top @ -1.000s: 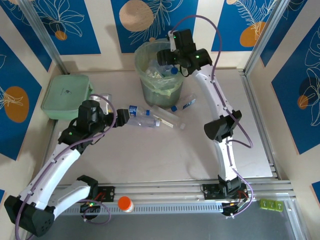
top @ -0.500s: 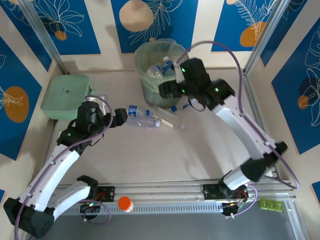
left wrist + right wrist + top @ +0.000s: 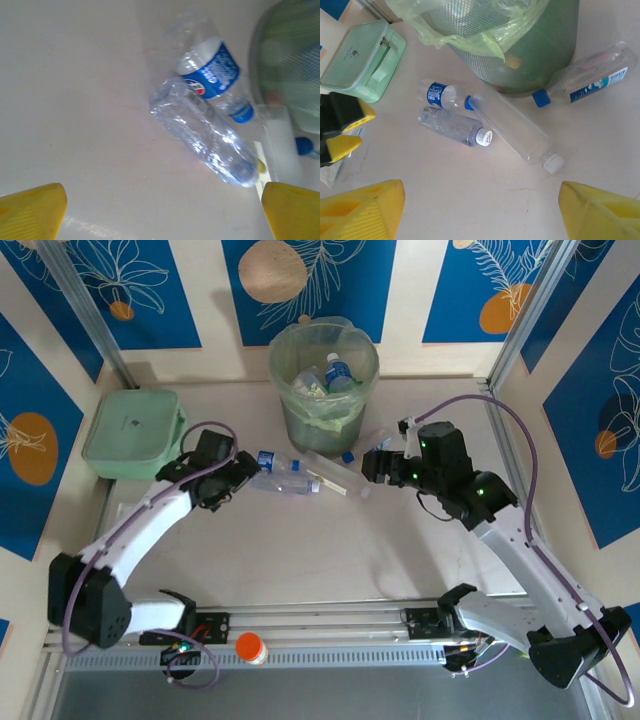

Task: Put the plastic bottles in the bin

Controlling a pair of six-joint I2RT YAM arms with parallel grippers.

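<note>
- Holding left gripper (image 3: 243,478) wide apart with nothing between its fingers; hovering at nine o'clock of the loose bottles.
- Holding right gripper (image 3: 372,467) apart too, clamping nothing; hanging at three o'clock of the same cluster.
- Finding, flat on the table (image 3: 330,550) at six o'clock of the bin (image 3: 322,405): blue-labelled bottle (image 3: 440,95); small clear bottle (image 3: 451,125) just beside it; long clear bottle (image 3: 512,127), one end at the blue-labelled one's cap.
- Finding blue-capped bottle (image 3: 585,82) at five o'clock of the bin, cap end just beside its foot.
- Noting several bottles in the bin (image 3: 335,370) already.
- Judging the loose ones empty, so light, thin-walled and springy; likely denting under a hard pinch; likely rolling or skidding on the smooth tabletop when nudged.
- Favouring a hold across the middle of the barrel, fingers square to the long axis; avoiding the tapering neck and cap.
- Judging small clear bottle the handiest for the left side; blue-capped bottle for the right.
</note>
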